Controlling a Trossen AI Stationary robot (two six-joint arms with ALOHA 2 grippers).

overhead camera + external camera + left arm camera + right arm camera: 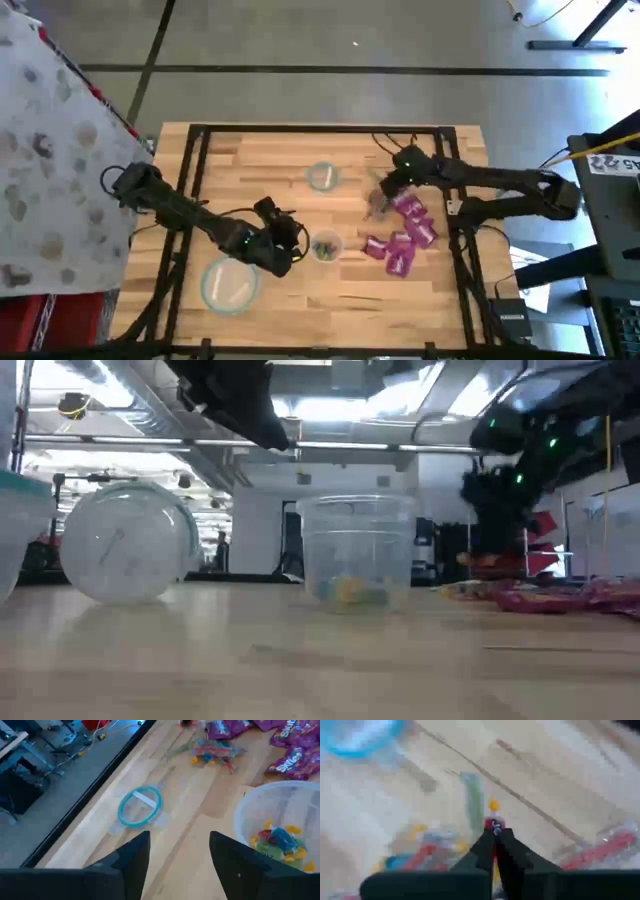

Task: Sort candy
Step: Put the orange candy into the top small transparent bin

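pinching a thin candy piece (493, 823), right fingers (495, 840) press together; left fingers (177, 857) spread.

My two arms are dark, jointed tubes with black cables looping along them. The left arm (190, 215) carries a small green light near its wrist; the right arm (490, 180) shows green lights too, seen from above and from bench level. Each gripper ends in two flat, dark, tapering fingers (132, 857), matte and unmarked, on both wrists.
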